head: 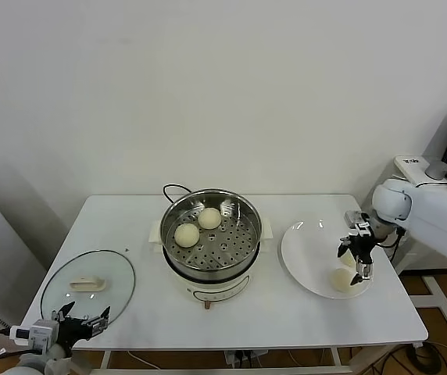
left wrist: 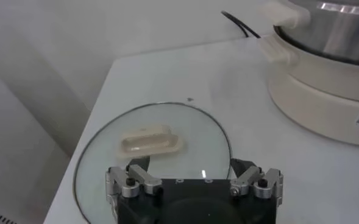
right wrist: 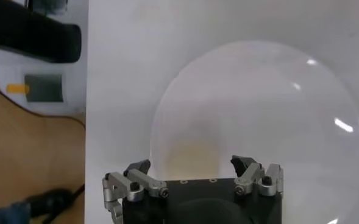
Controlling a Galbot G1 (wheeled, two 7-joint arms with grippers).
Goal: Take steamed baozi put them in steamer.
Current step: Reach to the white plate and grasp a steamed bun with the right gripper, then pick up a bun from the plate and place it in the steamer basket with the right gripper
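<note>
Steamer [head: 211, 241], mid-table: two baozi [head: 187, 234] inside, seen in head view only; two more baozi [head: 340, 279] on plate [head: 298, 254] near the right edge. Right gripper [head: 356, 264] hangs open over it, fingers pointing down. Left gripper [head: 83, 321], open, at the front-left corner over the glass lid [left wrist: 161, 146]; left wrist view alone shows its handle close.

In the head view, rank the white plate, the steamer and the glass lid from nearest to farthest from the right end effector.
1. White plate: directly under the open right end effector, on the table's right side.
2. Steamer: table centre, holding two baozi.
3. Glass lid: far left, lying flat near the left end effector.
</note>
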